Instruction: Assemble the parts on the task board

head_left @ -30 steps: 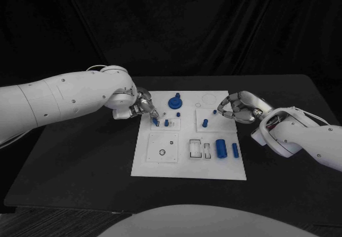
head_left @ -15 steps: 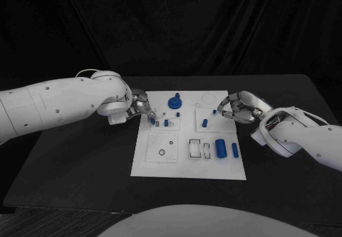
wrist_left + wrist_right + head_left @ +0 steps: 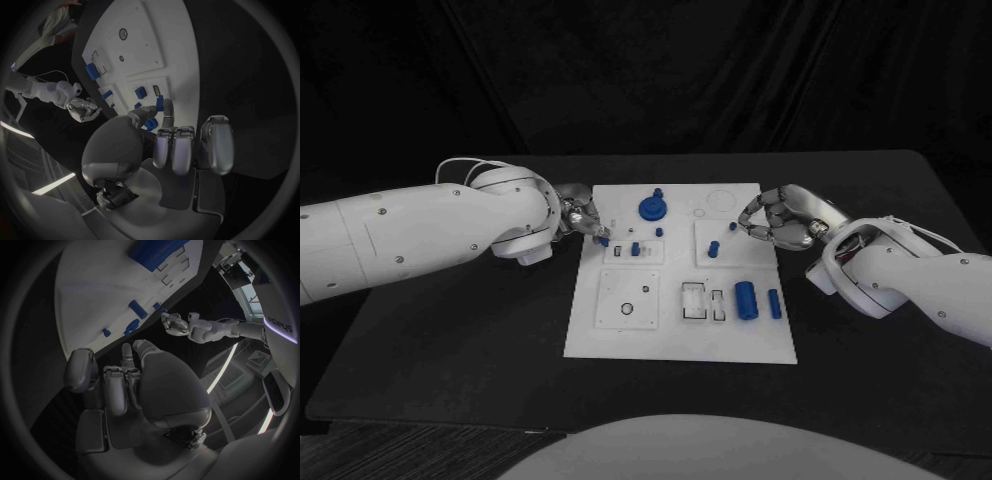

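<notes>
1. Pinching a small blue peg (image 3: 160, 103) in left hand (image 3: 581, 218), poised over task board (image 3: 682, 345) near edge, apparently for insertion.
2. Hovering beside board's opposite edge, right hand (image 3: 783, 218) curled, empty, seemingly waiting.

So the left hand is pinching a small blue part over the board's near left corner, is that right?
Not quite. The left hand does pinch a small blue part, but over the far left corner of the task board, not the near one. The head view shows it.
</notes>
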### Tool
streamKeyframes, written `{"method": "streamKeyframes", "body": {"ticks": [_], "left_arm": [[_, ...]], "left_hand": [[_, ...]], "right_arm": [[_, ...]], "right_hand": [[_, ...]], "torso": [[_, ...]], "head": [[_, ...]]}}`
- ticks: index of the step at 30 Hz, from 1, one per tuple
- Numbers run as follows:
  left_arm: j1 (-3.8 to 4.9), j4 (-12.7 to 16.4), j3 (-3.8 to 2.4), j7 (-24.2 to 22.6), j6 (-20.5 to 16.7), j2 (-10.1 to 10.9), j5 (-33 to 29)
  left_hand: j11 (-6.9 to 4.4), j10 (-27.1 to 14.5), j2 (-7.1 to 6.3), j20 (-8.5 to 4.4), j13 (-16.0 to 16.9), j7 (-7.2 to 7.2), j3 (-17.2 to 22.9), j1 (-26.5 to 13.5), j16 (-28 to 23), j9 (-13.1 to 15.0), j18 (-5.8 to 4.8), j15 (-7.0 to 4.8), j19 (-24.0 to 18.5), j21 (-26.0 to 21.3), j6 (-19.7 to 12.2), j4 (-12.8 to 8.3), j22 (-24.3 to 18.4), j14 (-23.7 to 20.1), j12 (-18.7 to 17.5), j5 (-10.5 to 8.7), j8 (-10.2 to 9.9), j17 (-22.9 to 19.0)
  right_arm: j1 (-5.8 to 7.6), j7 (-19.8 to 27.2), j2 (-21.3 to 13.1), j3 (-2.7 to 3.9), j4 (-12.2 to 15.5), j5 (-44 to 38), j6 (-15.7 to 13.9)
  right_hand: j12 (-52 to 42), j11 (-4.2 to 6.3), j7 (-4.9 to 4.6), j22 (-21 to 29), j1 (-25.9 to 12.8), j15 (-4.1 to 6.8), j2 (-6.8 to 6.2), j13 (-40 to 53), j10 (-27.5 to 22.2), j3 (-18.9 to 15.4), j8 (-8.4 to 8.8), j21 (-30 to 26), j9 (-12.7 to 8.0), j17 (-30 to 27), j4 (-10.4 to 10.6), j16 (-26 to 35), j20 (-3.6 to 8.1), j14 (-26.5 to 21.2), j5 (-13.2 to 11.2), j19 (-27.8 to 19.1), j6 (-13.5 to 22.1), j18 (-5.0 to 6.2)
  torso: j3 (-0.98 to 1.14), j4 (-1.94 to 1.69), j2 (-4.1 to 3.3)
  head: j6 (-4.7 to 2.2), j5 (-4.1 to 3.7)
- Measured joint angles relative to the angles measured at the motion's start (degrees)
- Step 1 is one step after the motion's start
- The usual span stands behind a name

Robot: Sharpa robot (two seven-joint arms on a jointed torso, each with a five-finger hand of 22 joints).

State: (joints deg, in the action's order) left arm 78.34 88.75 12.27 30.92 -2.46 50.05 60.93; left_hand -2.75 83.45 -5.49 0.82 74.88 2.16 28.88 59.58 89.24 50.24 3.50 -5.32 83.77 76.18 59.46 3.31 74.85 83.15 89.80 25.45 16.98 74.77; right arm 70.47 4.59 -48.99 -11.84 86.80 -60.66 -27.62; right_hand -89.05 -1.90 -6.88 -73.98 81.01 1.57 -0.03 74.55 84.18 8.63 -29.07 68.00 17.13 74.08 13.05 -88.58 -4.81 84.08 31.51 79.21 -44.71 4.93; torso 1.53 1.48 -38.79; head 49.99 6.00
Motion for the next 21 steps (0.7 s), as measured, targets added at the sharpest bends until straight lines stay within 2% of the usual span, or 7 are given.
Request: {"method": "streamKeyframes", "body": {"ticks": [6, 7, 12, 21], "left_arm": [[-1.30, 0.42, -0.01, -0.63, -2.31, 0.07, 1.32], [-1.45, 0.43, -0.01, -0.70, -2.53, 0.05, 1.44], [-2.26, 0.50, -0.01, -1.08, -3.74, -0.05, 1.98], [-2.60, 0.79, 0.00, -1.46, -4.67, -0.12, 2.37]], "left_hand": [[0.00, 0.00, 0.00, 0.00, 0.00, 0.00, 0.00, 0.00, 0.00, 0.00, 0.00, 0.00, 0.00, 0.00, 0.00, 0.00, 0.00, 0.00, 0.00, -0.01, 0.00, 0.00], [0.00, 0.00, 0.00, 0.00, 0.00, 0.00, 0.00, 0.00, 0.00, 0.00, -0.01, 0.00, 0.00, 0.00, 0.00, 0.00, 0.00, 0.00, 0.00, -0.55, 0.00, 0.00], [0.00, 0.00, 0.00, 0.00, 0.00, 0.00, 0.00, 0.00, 0.00, 0.01, 0.00, 0.00, 0.00, 0.00, 0.00, 0.00, 0.00, 0.00, 0.00, -0.65, 0.00, 0.00], [0.00, 0.00, 0.00, 0.00, 0.00, 0.00, 0.00, 0.00, 0.00, 0.01, 0.00, 0.00, 0.00, 0.00, 0.00, 0.00, 0.00, 0.00, 0.00, -0.65, 0.00, 0.00]], "right_arm": [[-0.09, -0.01, -0.03, 0.00, 0.03, -0.13, -0.01], [-0.11, -0.01, -0.03, 0.00, 0.04, -0.14, -0.01], [-0.18, -0.01, -0.02, 0.00, 0.05, -0.20, -0.02], [-0.24, -0.03, -0.09, 0.00, 0.06, -0.28, -0.04]], "right_hand": [[0.00, 0.00, 0.00, 0.00, 0.00, 0.00, 0.00, 0.00, 0.00, 0.00, 0.00, 0.00, 0.00, 0.00, 0.00, 0.00, 0.00, 0.00, 0.00, 0.00, 0.00, 0.00], [0.00, 0.00, 0.00, 0.00, 0.00, 0.00, 0.00, 0.00, 0.00, 0.00, 0.00, 0.00, 0.00, 0.00, 0.00, 0.00, 0.00, 0.00, 0.00, 0.00, 0.00, 0.00], [0.00, 0.00, 0.00, 0.00, 0.00, 0.00, 0.00, 0.00, 0.00, 0.00, 0.00, 0.00, -0.01, 0.00, 0.00, 0.00, 0.00, 0.00, 0.00, 0.00, 0.00, 0.00], [0.00, 0.00, 0.00, 0.00, 0.00, 0.00, 0.00, 0.00, 0.00, 0.00, 0.00, 0.00, -0.01, 0.00, 0.00, 0.00, 0.00, 0.00, 0.00, 0.00, 0.00, 0.00]], "torso": [[0.10, 0.00, 0.07], [0.10, 0.00, 0.08], [0.03, 0.01, 0.04], [-0.02, 0.04, -0.03]], "head": [[0.00, -0.18], [0.00, -0.18], [0.00, -0.14], [0.00, -0.24]]}}
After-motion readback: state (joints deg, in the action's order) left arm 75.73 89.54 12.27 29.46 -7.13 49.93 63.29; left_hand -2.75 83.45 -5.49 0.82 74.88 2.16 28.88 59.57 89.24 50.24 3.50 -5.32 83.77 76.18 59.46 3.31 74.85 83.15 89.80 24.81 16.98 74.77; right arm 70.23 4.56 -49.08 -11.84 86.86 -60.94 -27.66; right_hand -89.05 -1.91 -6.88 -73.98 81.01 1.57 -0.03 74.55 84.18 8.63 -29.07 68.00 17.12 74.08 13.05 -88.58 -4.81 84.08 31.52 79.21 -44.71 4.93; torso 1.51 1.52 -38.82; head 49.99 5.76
